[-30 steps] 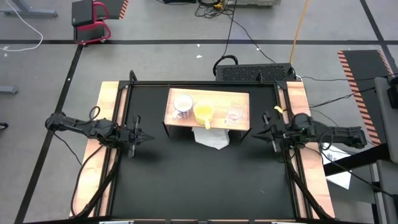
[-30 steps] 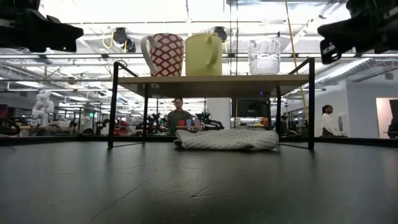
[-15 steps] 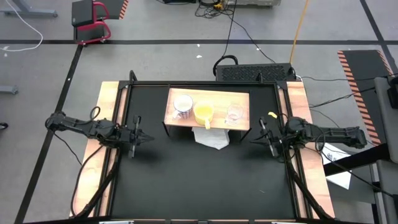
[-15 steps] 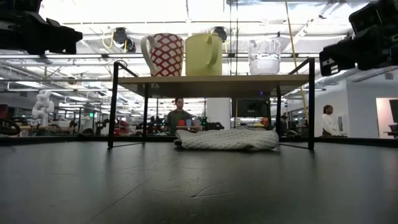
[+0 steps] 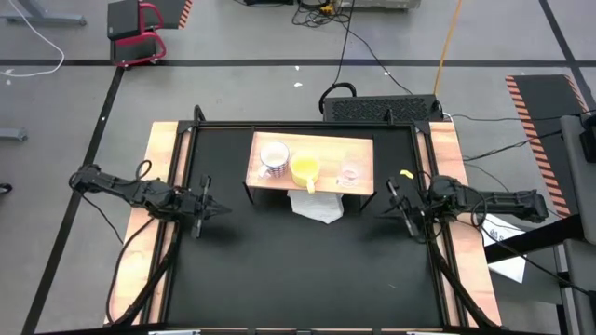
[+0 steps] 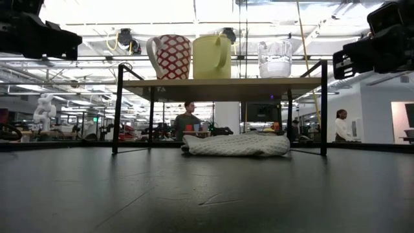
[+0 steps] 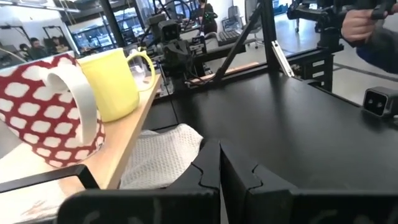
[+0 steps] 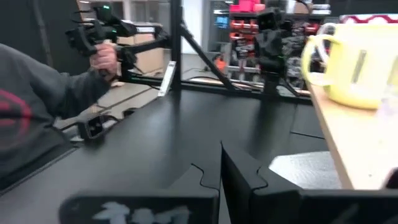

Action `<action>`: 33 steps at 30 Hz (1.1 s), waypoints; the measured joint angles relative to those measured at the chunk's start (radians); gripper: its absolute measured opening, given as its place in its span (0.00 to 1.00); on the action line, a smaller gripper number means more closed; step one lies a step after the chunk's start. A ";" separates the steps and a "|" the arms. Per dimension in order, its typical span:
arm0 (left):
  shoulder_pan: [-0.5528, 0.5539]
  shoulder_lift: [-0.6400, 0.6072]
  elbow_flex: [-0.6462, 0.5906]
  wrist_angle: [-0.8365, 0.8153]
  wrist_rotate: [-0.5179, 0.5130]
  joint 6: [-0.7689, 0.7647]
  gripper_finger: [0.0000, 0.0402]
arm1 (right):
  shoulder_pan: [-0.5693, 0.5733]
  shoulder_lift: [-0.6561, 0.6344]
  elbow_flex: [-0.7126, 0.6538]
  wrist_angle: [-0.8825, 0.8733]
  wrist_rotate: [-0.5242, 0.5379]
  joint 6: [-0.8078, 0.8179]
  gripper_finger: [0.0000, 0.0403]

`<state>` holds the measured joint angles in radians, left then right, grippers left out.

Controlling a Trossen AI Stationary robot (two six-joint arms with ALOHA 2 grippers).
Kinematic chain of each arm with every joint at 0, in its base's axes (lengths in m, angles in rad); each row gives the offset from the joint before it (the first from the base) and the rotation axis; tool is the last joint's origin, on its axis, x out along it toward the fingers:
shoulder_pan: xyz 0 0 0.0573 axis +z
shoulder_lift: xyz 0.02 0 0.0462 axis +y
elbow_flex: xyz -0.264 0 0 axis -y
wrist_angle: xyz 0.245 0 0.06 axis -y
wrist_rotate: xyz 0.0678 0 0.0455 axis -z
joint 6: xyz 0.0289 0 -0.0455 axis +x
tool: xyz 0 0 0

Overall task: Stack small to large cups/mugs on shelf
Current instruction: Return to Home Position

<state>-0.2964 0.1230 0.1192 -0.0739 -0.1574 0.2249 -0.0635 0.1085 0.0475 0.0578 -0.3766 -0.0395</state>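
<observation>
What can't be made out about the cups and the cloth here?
- Clear glass cup: left wrist view, mostly hidden behind the yellow mug; right wrist view, cut off by the edge.
- White cloth: high view, far part hidden under the shelf.
- Red-patterned mug: right wrist view, mostly behind the yellow mug.

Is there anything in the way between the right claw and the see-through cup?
No, nothing visible. Only bare black table lies between the right gripper and the glass cup on the shelf.
</observation>
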 joint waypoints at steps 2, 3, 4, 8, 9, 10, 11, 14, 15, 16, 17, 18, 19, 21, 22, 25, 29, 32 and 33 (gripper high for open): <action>-0.006 0.000 0.000 0.009 -0.001 -0.001 0.00 | 0.000 0.000 -0.001 0.004 -0.024 -0.001 0.00; -0.008 0.000 0.000 0.020 -0.003 0.002 0.00 | 0.000 0.000 -0.001 0.006 -0.034 -0.001 0.00; -0.009 0.000 0.000 0.034 -0.005 0.007 0.00 | 0.000 0.000 -0.001 0.007 -0.042 -0.001 0.00; -0.009 0.000 0.000 0.068 -0.004 0.046 0.00 | 0.000 0.000 -0.002 0.007 -0.045 -0.001 0.00; -0.008 0.000 0.000 0.067 -0.008 0.061 0.00 | 0.000 0.000 -0.002 0.009 -0.046 -0.001 0.00; -0.007 0.000 0.000 0.061 -0.028 0.074 0.00 | 0.000 0.000 -0.002 0.012 -0.046 -0.001 0.00; -0.003 0.000 0.000 0.051 -0.055 0.080 0.00 | 0.000 0.000 -0.002 0.018 -0.047 0.000 0.00; 0.019 0.000 0.000 0.041 -0.126 0.075 0.00 | 0.000 0.000 -0.002 0.029 -0.047 0.000 0.00; 0.028 0.000 0.000 0.040 -0.131 0.068 0.00 | 0.000 0.000 -0.003 0.029 -0.047 0.000 0.00; 0.036 0.000 0.000 0.038 -0.129 0.063 0.00 | 0.000 0.000 -0.003 0.029 -0.047 -0.002 0.00; 0.042 0.000 0.000 0.037 -0.118 0.063 0.00 | 0.000 0.000 -0.003 0.030 -0.047 -0.004 0.00; 0.047 0.000 0.000 0.037 -0.104 0.070 0.00 | 0.000 0.000 -0.003 0.031 -0.047 -0.006 0.00; 0.051 0.000 0.000 0.037 -0.101 0.079 0.00 | 0.000 0.000 -0.003 0.031 -0.047 -0.008 0.00; 0.061 0.000 0.000 0.036 -0.105 0.083 0.00 | 0.000 0.000 -0.003 0.032 -0.047 -0.010 0.00; 0.066 0.000 0.000 0.036 -0.105 0.084 0.00 | 0.000 0.000 -0.003 0.032 -0.046 -0.010 0.00; 0.082 0.000 0.000 0.017 -0.097 0.084 0.00 | 0.000 0.000 -0.003 0.032 -0.043 -0.010 0.00; 0.103 0.000 0.000 -0.018 -0.093 0.037 0.00 | 0.000 0.000 -0.004 0.032 -0.018 -0.010 0.00; 0.107 0.000 0.000 -0.036 -0.045 -0.002 0.00 | 0.000 0.001 -0.004 0.030 -0.016 -0.010 0.00; 0.107 0.000 0.000 -0.040 -0.037 -0.012 0.01 | 0.000 0.001 -0.004 0.029 -0.015 -0.010 0.00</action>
<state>-0.1890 0.1230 0.1187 -0.1139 -0.1941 0.2132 -0.0639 0.1093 0.0437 0.0871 -0.3920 -0.0498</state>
